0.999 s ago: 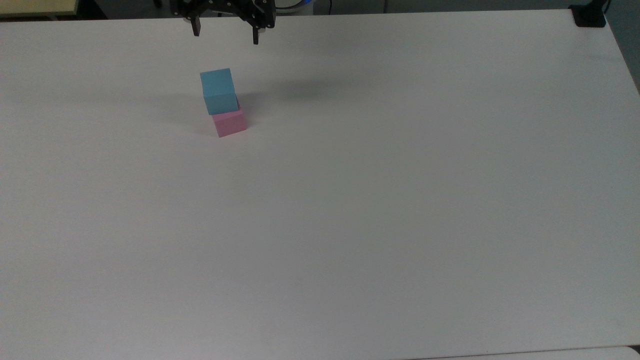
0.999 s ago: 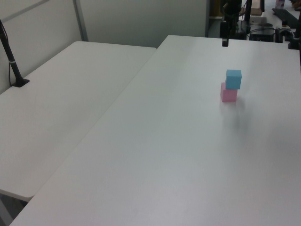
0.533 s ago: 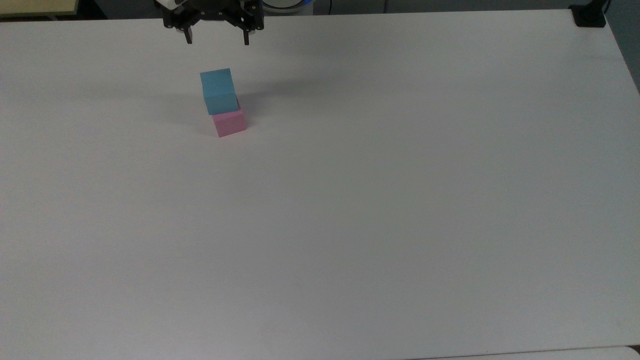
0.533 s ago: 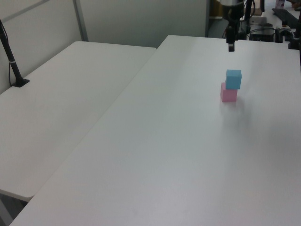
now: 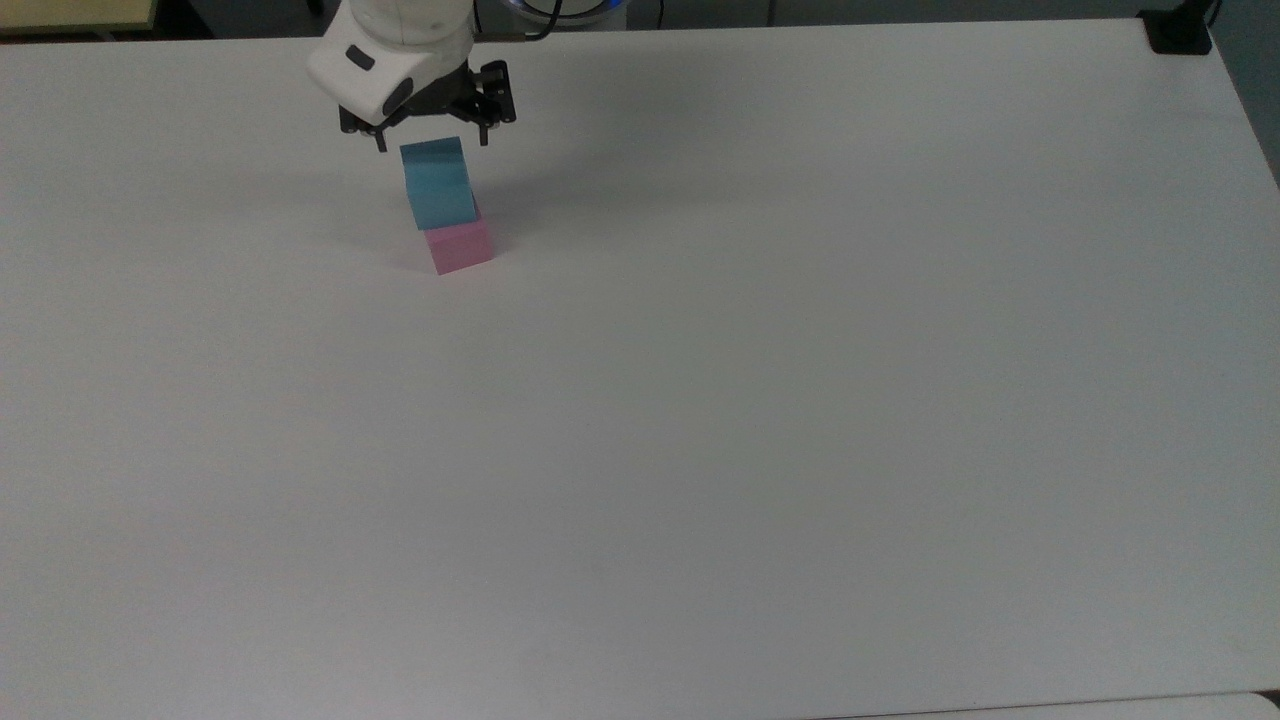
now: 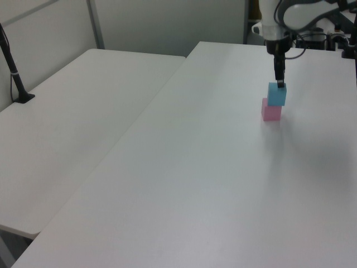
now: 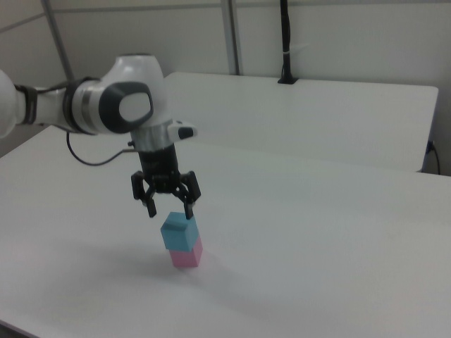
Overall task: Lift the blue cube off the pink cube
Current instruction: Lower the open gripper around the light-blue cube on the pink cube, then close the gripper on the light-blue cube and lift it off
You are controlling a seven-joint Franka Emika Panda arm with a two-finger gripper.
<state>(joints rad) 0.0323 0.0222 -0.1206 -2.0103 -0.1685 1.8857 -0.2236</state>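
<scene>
Right view, one blue cube (image 7: 176, 233) atop one pink cube (image 7: 187, 255); gripper (image 7: 170, 211) spread

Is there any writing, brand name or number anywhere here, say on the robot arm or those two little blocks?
None can be read.
The small light blue matte cube: plain faces, no text.
The small pale pink matte cube under it: plain faces, no text.
The open black two-finger gripper and the white robot arm: no legible label or logo.
The white table: no markings.
</scene>
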